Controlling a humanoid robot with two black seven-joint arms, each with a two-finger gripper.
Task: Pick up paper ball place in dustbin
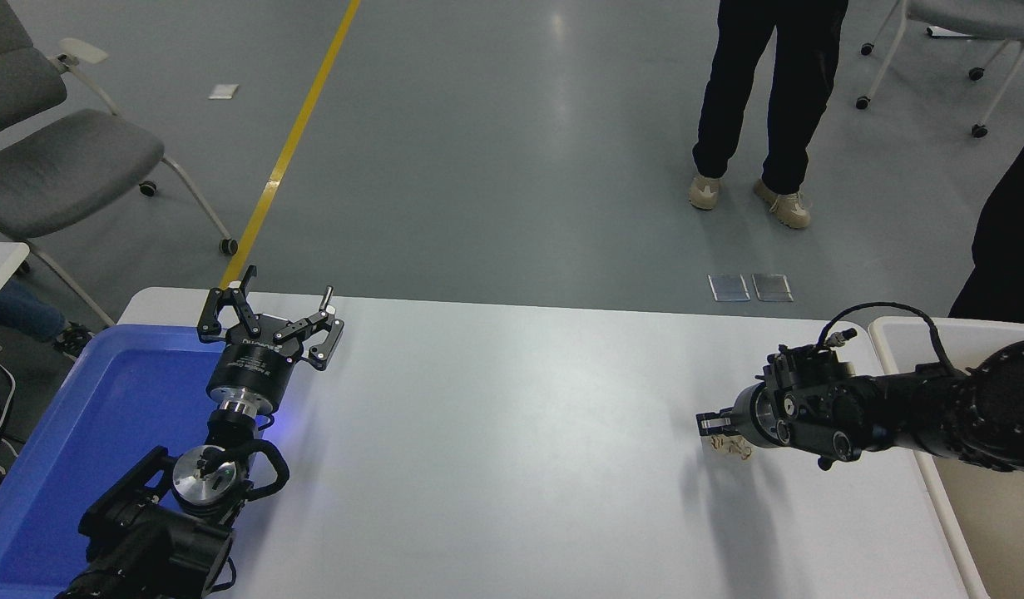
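At the frame's right, my black right gripper (716,424) sits low over the crumpled tan paper ball (730,448) on the white table (495,441); I cannot tell whether it grips. Left gripper (270,320) rests spread wide, lower left.

Even, bright overhead light; pale glare streaks the grey floor (553,125) and sheens the white worktop (495,416); soft shadows fall toward the camera beneath the right arm (919,408); a blue glow beside the left claw (270,320); focus sharp throughout.
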